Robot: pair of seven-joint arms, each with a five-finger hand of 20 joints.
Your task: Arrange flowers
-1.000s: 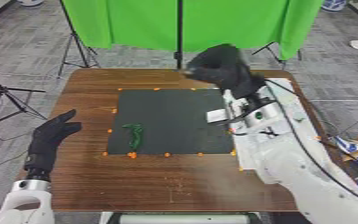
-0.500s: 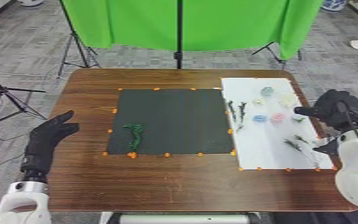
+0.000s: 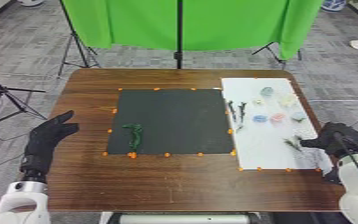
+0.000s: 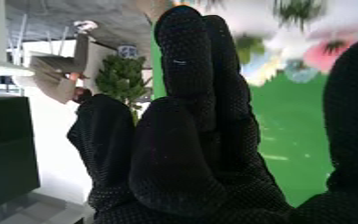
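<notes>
Flowers (image 3: pixel 278 117) lie near 12 o'clock on white sheet (image 3: pixel 255 152); stem (image 3: pixel 293 144) at sheet's 5. Your right hand (image 3: pixel 335 139) at sheet's 4, released, empty. Probably picking next: you go low, pinch mid-stem lightly, lift straight, spare petals.

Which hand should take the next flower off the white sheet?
The right, I'd say: the right hand is at the near right part of the white sheet, close to the flowers, while the left hand is left of the dark mat, at the table's left side.
</notes>
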